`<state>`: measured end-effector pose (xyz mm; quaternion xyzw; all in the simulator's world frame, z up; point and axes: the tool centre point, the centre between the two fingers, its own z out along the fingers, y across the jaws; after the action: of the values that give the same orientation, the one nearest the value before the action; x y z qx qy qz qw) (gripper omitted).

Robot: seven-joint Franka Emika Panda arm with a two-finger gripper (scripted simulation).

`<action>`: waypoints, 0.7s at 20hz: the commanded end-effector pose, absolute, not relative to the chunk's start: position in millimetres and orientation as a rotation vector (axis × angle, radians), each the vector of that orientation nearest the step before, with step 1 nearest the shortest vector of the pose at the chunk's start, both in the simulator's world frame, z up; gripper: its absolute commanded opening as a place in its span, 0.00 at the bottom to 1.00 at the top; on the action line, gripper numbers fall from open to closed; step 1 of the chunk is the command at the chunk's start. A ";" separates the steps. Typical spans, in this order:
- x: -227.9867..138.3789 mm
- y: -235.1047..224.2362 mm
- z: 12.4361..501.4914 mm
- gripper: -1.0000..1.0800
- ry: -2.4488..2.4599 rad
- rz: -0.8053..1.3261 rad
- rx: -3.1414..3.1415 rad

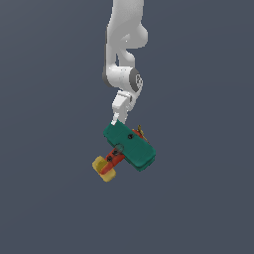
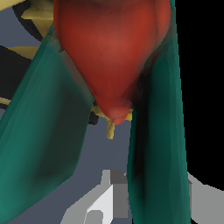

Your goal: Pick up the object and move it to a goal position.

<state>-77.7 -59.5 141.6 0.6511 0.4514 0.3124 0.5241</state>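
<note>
Hanging below the white robot arm (image 1: 121, 54), the toy airplane (image 1: 128, 149) with its broad teal-green rounded-rectangle wing (image 1: 130, 145) sits near the middle of the exterior view, tilted so that the wing slopes down toward the exterior view's right. Its red body (image 1: 114, 159) runs out from under the wing toward the exterior view's lower left and ends in the yellow tail block (image 1: 104, 168). A small yellowish propeller (image 1: 140, 131) shows at the opposite end, just past the wing's upper edge. Whether the plane touches the plain dark grey-blue surface (image 1: 49, 198) behind it or is held clear of it cannot be told, since no shadow or contact line shows.

From the wrist view the plane fills almost everything: the rounded red nose (image 2: 111, 48) bulges at close range, the propeller (image 2: 110, 127) sits at its tip, and teal wing surfaces (image 2: 41, 144) sweep along both sides.

The white end effector (image 1: 118, 118) meets the wing's upper corner in the exterior view, with the wrist directly above it. Two pale fingers are partly visible in the wrist view beside the teal wing. The plane hides most of the fingers, so the gap between them, and whether they are actually clamped on the toy, cannot be told.
</note>
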 end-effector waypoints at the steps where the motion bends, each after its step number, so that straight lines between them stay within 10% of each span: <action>1: -77.5 -59.7 141.7 0.00 1.080 0.748 1.558; 14: -53.6 -23.5 164.9 0.00 1.082 0.751 1.561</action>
<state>-59.7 -35.1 159.2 0.6534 0.4499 0.3102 0.5239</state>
